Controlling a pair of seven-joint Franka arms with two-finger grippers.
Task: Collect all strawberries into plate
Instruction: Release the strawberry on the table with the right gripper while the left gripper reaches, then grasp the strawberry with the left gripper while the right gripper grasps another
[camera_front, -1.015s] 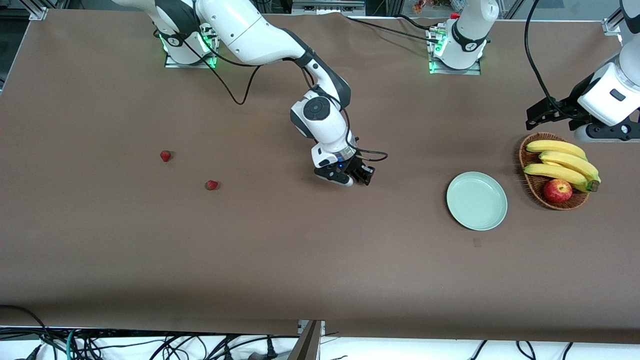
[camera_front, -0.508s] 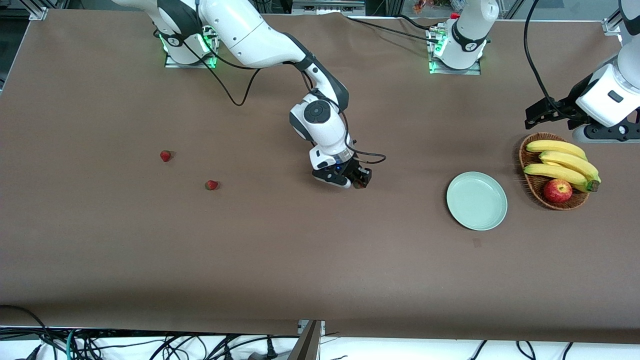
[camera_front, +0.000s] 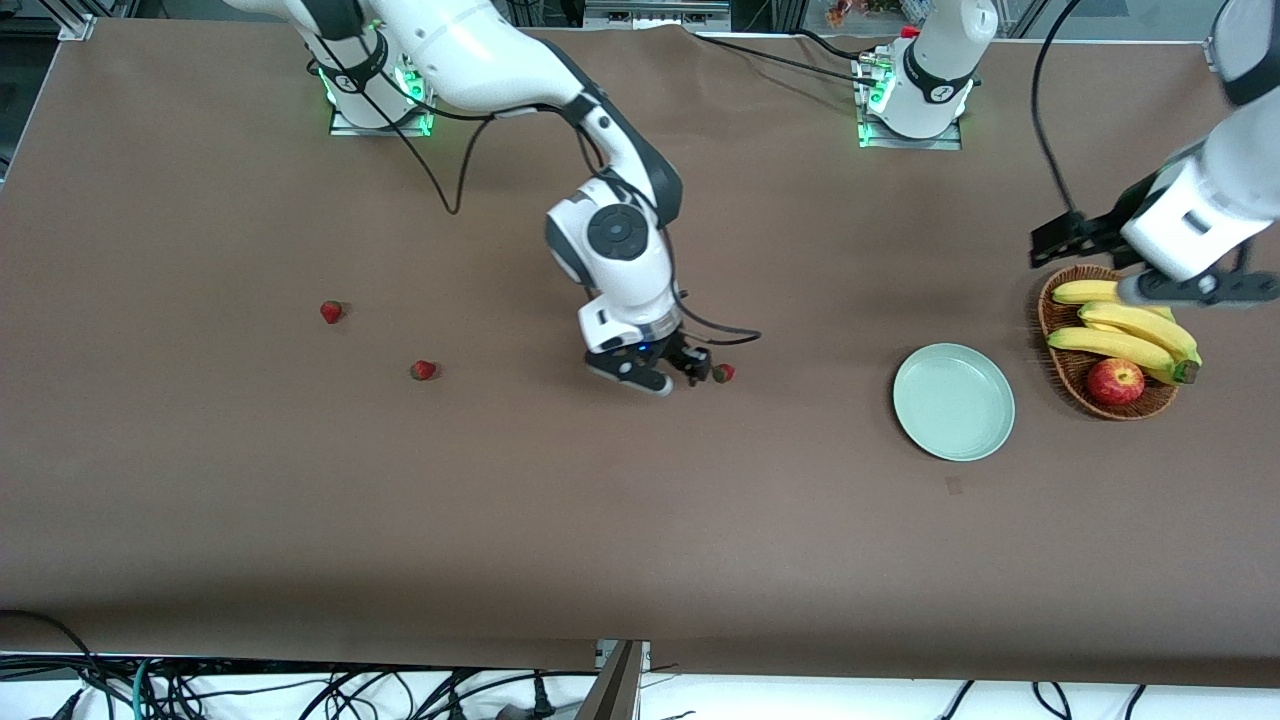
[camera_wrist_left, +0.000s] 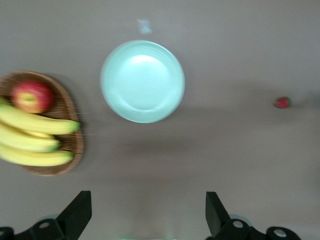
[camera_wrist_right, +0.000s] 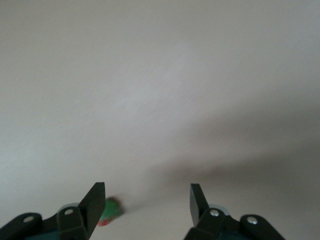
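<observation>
Right now the right gripper (camera_front: 690, 377) sits low over the middle of the tabletop (camera_front: 600, 520) with its fingers (camera_wrist_right: 95, 205) spread apart and holding nothing; a strawberry (camera_front: 723, 373) lies on the cloth just beside one fingertip, well short of the plate (camera_front: 953, 401). Two more strawberries rest toward the right arm's end of the table: one (camera_front: 423, 370) nearer the front camera, the other (camera_front: 331, 312) a little farther from it. The plate holds nothing.

The left gripper (camera_wrist_left: 145, 220) hangs high over the wicker basket (camera_front: 1062, 360) of bananas (camera_front: 1125, 325) and a red apple (camera_front: 1115, 381), fingers wide and empty, looking down on the plate.

The main risk seems to be the loose berry at mid-table. It is small and rounded, so a finger brushing it could roll it off line, and a pinch closed off-centre would likely squirt it sideways or bruise it. If the left arm comes down for it, it may clip the basket or cross the right arm, which stands close to the berry. A hard drop into the shallow plate could also bounce a berry over the rim.

The tabletop is covered in plain brown cloth. Cables trail along the table's near edge.
</observation>
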